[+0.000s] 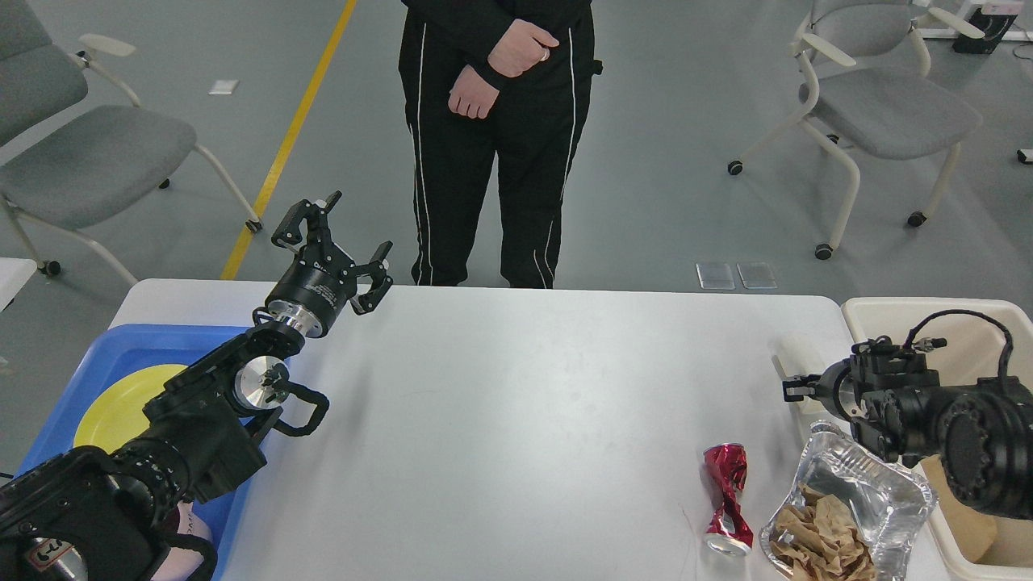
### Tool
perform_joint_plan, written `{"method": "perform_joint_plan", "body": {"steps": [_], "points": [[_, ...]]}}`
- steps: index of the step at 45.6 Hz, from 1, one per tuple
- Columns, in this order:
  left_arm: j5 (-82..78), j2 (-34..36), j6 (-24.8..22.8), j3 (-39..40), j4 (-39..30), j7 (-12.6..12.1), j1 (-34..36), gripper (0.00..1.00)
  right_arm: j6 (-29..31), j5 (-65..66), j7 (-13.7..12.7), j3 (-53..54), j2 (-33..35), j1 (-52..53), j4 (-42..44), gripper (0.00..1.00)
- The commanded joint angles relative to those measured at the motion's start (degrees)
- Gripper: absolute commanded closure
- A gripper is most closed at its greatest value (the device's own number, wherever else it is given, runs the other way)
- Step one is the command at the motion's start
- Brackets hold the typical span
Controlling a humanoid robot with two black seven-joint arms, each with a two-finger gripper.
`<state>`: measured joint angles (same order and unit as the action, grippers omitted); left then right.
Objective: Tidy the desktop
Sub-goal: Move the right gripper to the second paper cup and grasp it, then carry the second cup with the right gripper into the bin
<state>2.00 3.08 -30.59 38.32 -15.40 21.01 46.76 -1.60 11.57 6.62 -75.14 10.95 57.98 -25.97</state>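
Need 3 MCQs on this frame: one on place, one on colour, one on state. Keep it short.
1. Where does the crushed can lie?
A. in the blue tray
B. on the desktop, left of the foil tray
C. in the beige bin

2. What colour is the plate in the blue tray?
A. yellow
B. red
C. white

3. How is the left gripper?
A. shut on the can
B. shut on the plate
C. open, holding nothing

Key: B, the can lies on the white top beside the foil; A, a yellow disc shows; C, its fingers are spread in the air.
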Motion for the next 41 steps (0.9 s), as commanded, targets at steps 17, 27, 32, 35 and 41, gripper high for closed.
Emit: {"method": "perform_joint_plan", "body": {"steps": [17,27,32,35,41], "points": [[0.02,0.0,0.0,0.0,0.02,0.0,0.0,0.04,0.55,-0.05,2.61,2.89,11.8,33.15,-34.22,1.0],[0.02,0.0,0.0,0.0,0.02,0.0,0.0,0.04,1.6,-0.05,2.88,2.72,17.69,46.25,-42.32,1.0],[0.02,0.0,0.0,0.0,0.02,0.0,0.0,0.04,3.97,-0.05,2.88,2.81,19.45,51.35,-42.76,1.0],[0.02,0.0,0.0,0.0,0.02,0.0,0.0,0.04,5.55,-0.14,2.96,2.89,20.33,53.73,-42.76,1.0],[-0.06,0.0,0.0,0.0,0.02,0.0,0.0,0.04,6.0,-0.05,2.88,3.51,21.13,53.91,-42.06,1.0]]}}
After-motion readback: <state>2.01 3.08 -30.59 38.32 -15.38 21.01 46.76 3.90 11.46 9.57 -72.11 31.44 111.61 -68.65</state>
